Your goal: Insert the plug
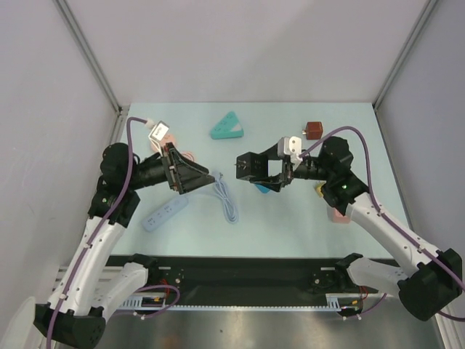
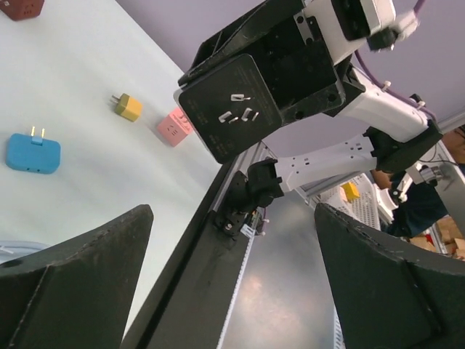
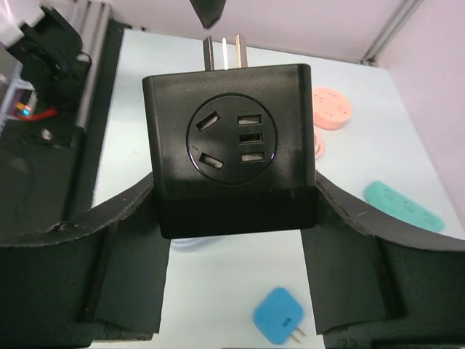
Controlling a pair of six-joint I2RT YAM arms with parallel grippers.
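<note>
Clamped on black cube adapter (image 3: 232,131) at right end effector (image 3: 232,196); apart, empty at left end effector (image 2: 232,218). Keep prongs (image 3: 221,52) ahead square while seating.

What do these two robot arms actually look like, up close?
The left arm and right arm: white rounded segments, black joints and bases. The left gripper and right gripper are black, with broad wedge-shaped fingers. A purple cable runs along each arm.
</note>
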